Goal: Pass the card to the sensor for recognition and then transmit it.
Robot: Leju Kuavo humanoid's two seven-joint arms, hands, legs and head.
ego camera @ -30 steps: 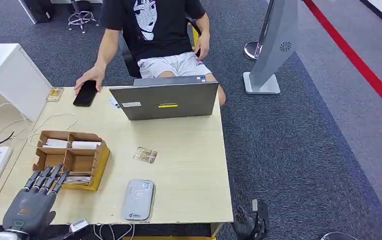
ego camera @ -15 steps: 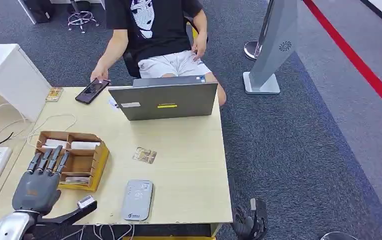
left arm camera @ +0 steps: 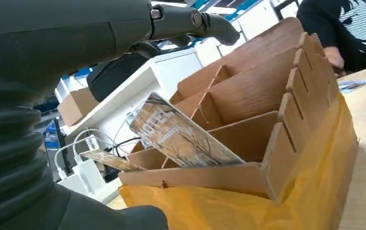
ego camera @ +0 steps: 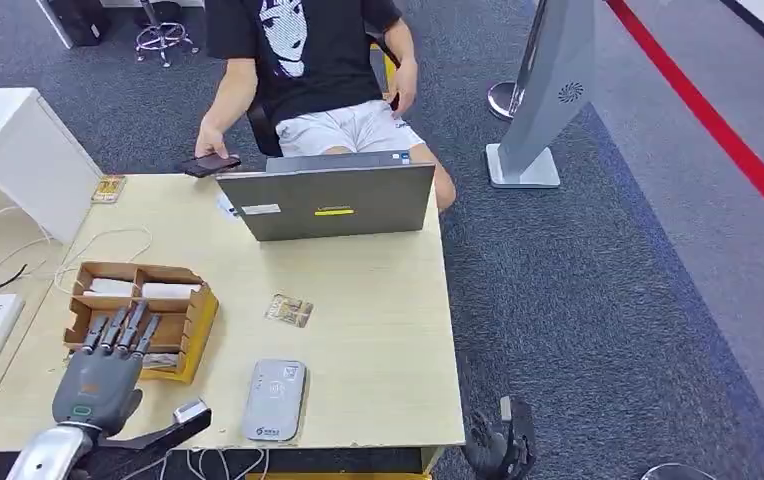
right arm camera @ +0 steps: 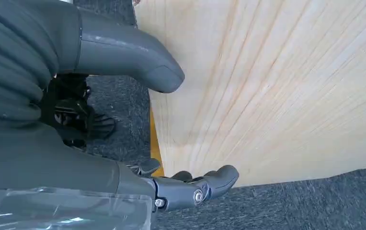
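We find the left hand (ego camera: 98, 378) at the lower left of the head view, fingers spread and holding nothing, its fingertips (ego camera: 120, 327) over the near edge of the cardboard organizer (ego camera: 183, 312). In the left wrist view a printed card (left arm camera: 181, 134) leans tilted in the organizer's nearest compartment, with the hand's fingers above it and apart from it. The right hand (right arm camera: 138, 124) appears in its wrist view beside the tabletop (right arm camera: 277, 86) edge, empty, thumb and fingers apart. The grey card sensor (ego camera: 275, 399) lies flat at lower centre, just right of the organizer. A second card (ego camera: 290, 310) lies on the tabletop mid-frame. At upper centre stand a laptop (ego camera: 333, 201) and a seated person (ego camera: 308, 60) holding a phone (ego camera: 208, 164).
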